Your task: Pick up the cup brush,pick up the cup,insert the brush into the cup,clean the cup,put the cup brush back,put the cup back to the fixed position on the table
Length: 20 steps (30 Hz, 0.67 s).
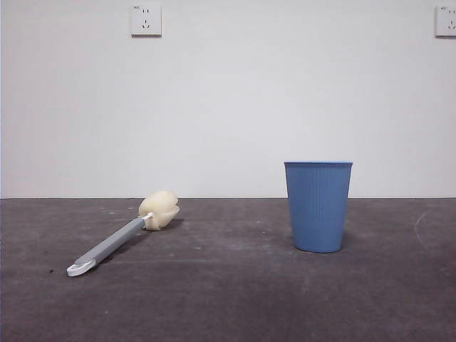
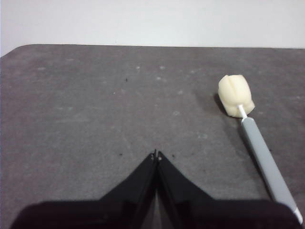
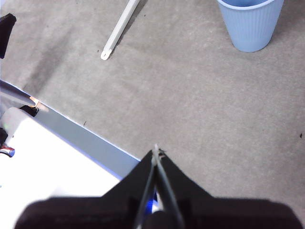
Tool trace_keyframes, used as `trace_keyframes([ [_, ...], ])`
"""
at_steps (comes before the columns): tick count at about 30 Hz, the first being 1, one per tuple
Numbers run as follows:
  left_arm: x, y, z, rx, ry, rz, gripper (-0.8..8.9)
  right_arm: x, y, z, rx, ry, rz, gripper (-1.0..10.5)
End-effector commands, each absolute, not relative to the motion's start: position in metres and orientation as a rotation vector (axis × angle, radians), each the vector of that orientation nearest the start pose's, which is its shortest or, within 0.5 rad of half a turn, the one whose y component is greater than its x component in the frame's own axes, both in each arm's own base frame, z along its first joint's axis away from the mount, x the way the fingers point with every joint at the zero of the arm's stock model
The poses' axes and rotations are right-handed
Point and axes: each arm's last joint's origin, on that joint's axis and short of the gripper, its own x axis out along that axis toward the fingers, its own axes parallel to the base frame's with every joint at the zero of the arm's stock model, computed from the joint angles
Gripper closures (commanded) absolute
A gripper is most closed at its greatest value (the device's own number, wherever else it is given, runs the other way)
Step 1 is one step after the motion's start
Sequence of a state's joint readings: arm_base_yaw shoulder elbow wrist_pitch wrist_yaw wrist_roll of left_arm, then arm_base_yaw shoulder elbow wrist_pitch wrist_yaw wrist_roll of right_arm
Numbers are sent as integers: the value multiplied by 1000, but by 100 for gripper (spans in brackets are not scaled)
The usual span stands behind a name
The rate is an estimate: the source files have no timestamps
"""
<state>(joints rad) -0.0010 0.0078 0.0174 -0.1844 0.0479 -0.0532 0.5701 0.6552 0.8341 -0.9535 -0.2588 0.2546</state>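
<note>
Nothing's been picked up yet, so this looks like the very start, with step one (grab the cup brush) not begun. In the front view the cup brush (image 1: pixel 121 239) lies flat on the table (image 1: pixel 228 299) over at about 9 o'clock, sponge head pointing off toward 1 o'clock and the white hooked end nearest the camera. The cup (image 1: pixel 318 206) stands upright around 3 o'clock, well apart from the brush, mouth up and nothing in it as far as I can see.

Neither arm shows in the front view. In its own wrist view the left gripper (image 2: pixel 157 154) has its jaws pinched together with nothing between them, hanging above bare table, the brush off to one side of it. The right gripper (image 3: pixel 156 150) is clenched and empty too, up over the table's near edge, with the cup and the tip of the brush handle farther out.

My guess for the next move: the left one is closer to the brush, so it needs to spread its jaws, swing over the grey handle, line up across it and drop down low enough to pinch something that slim lying flat.
</note>
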Motion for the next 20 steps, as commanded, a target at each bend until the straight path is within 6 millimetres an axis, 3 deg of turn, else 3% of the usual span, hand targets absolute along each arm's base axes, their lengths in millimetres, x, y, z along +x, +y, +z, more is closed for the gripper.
trace_keyframes([
  [1, 96, -2, 147, -88, 185, -49, 817, 88, 65, 301, 110, 878, 676, 946],
  [20, 96, -1, 147, -87, 182, -44, 817, 88, 65, 301, 110, 878, 677, 946],
])
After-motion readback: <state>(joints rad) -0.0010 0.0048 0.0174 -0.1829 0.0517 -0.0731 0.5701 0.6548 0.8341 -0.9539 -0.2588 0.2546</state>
